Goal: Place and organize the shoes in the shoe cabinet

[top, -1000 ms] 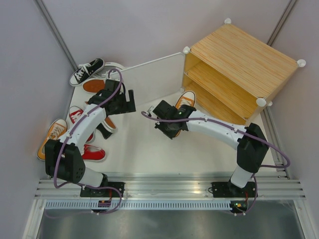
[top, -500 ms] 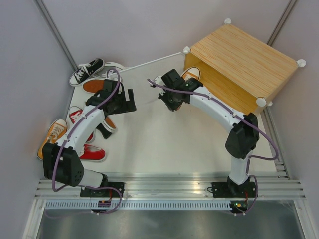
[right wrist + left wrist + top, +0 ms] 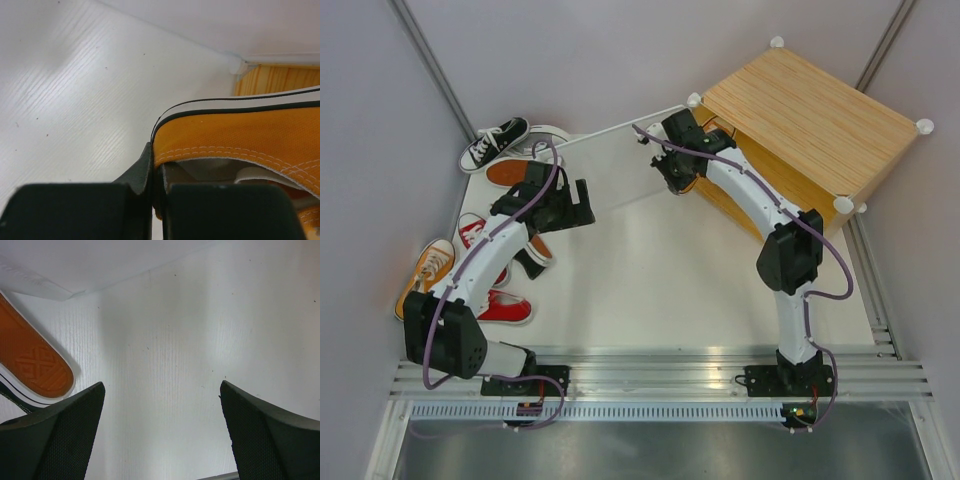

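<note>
1. Counter (image 3: 650, 290): white and ribbed, carries everything.
2. Cabinet (image 3: 810, 125): far right, wood-grain top, open front facing left. Its door (image 3: 620, 165) is swung wide and reaches left toward the loose shoes.
3. Right arm (image 3: 760, 210): stretched out to the cabinet's mouth. Left arm (image 3: 480, 260): bent over the shoes at left.
4. Loose shoes, far left, well apart from the cabinet:
   - black shoe (image 3: 492, 142), lying diagonally;
   - sole-up shoe (image 3: 508, 172) just beside it;
   - red shoe (image 3: 508, 308) and orange-yellow shoe (image 3: 424, 275) nearer the bases.
5. Orange shoe (image 3: 240, 140):
   - Top view: only a sliver (image 3: 717, 128) at the cabinet's open front near the top corner; the arm hides the rest. Cannot tell which shelf.
   - Right wrist view: long axis runs away from the fingers toward the wood, white rubber edge uppermost in frame.
6. Right end effector (image 3: 156, 192): clamped tight on the canvas wall at the orange shoe's opening.
7. Left end effector (image 3: 162, 440): spread wide, holding nothing, over bare counter. Its wrist view and the top view show an orange outsole (image 3: 35, 365) just off the left finger.
</note>
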Controlling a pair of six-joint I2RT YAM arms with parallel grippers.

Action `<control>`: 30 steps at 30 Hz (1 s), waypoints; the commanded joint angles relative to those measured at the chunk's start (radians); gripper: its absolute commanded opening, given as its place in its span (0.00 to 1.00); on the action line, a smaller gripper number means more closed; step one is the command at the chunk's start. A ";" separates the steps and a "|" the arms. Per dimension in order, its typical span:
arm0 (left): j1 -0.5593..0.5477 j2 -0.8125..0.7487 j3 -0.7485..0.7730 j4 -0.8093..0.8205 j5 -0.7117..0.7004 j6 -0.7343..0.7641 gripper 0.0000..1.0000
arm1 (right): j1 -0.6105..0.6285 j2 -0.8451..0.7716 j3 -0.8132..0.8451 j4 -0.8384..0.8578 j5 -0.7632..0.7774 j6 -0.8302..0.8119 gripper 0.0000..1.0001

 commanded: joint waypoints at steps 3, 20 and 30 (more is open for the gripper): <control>0.006 -0.027 -0.009 0.025 0.025 -0.033 0.98 | -0.034 0.031 0.106 0.063 0.085 -0.077 0.01; 0.006 -0.044 -0.027 0.025 0.048 -0.047 0.98 | -0.074 0.013 0.127 0.070 0.102 -0.082 0.02; 0.006 -0.044 -0.021 0.025 0.052 -0.047 0.98 | -0.111 0.005 0.121 0.118 0.117 -0.062 0.10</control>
